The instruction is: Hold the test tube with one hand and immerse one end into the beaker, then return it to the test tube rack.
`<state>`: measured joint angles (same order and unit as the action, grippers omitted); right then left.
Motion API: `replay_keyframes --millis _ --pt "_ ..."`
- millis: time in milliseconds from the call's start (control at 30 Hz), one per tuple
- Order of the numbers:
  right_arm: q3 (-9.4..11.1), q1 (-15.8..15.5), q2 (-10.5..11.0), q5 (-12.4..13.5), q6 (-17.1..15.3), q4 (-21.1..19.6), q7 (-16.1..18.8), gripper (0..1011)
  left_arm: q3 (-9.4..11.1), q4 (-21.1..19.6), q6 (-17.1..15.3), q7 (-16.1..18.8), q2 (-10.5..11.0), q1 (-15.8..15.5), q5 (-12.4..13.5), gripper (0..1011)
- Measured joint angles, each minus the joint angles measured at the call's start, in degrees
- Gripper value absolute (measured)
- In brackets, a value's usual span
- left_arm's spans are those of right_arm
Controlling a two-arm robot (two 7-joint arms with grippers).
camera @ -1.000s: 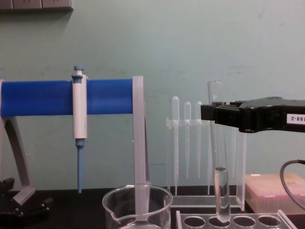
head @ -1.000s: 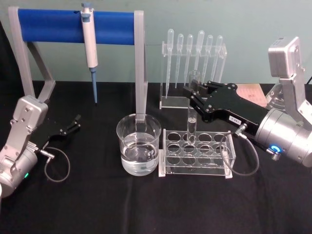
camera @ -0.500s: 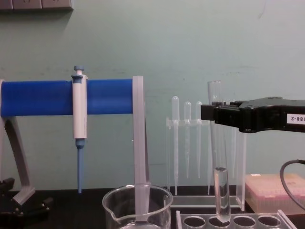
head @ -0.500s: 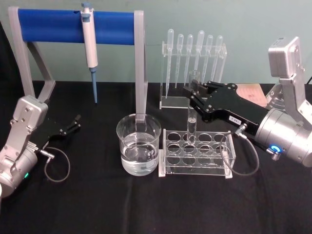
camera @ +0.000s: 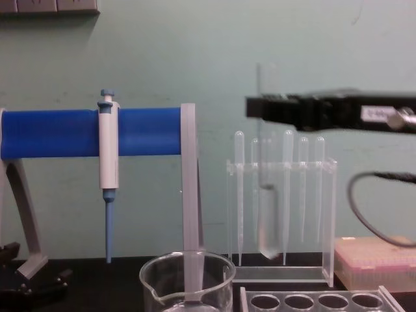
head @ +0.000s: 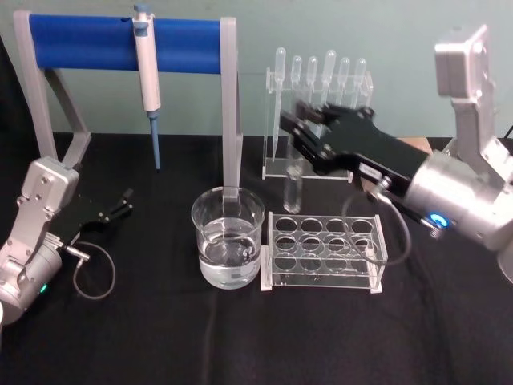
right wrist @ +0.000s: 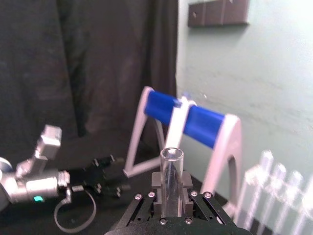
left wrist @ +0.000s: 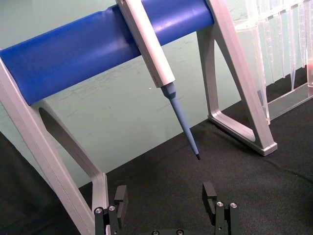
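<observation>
Resting low on the black cloth (head: 160, 337) at the far left, the left gripper (head: 120, 204) sits parked, its fingers spread apart on nothing (the left wrist view shows the gap plainly), well out of the working arm's way. Behind it a blue-barred stand (head: 88, 42) carries the micropipette (head: 147, 60), hung tip-down so the tip touches nothing.

Toward the middle stands the beaker (head: 228, 241), partly filled with clear liquid and set just beside the test tube rack (head: 325, 250), so the carry between them is short.

The test tube (head: 293, 186) hangs upright in the air over the rack's left end. In the chest view its rounded bottom is well above the holes. The right gripper (head: 298, 132) is clamped on it high up, near the open rim, which leaves the long lower part bare for dipping and should keep the fingers above the beaker's rim. Every rack hole in sight is vacant.

Behind stand bulb-topped pipettes (head: 330, 72) in their own clear holder, close behind the tube. I judge the next move to be a leftward carry over the beaker, then a straight descent.
</observation>
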<state>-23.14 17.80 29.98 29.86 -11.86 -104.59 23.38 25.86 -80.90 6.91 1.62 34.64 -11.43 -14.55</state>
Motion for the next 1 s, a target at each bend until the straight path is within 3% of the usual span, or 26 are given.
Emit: replay_keyframes --millis 200,467,633,1000 --pt "-2.66 3.84 -2.62 -0.25 -0.10 1.52 0.54 224 0.00 0.00 0.00 0.00 0.00 0.00 0.00 1000" --pt "-7.35 8.11 -7.02 -1.80 0.97 7.68 1.57 224 0.00 0.00 0.00 0.00 0.00 0.00 0.00 1000" --pt "-9.09 7.94 -8.72 -3.08 4.31 12.38 2.45 224 0.00 0.00 0.00 0.00 0.00 0.00 0.00 1000" --pt "-10.33 5.00 -10.69 -5.38 10.55 19.56 4.02 224 0.00 0.00 0.00 0.00 0.00 0.00 0.00 1000"
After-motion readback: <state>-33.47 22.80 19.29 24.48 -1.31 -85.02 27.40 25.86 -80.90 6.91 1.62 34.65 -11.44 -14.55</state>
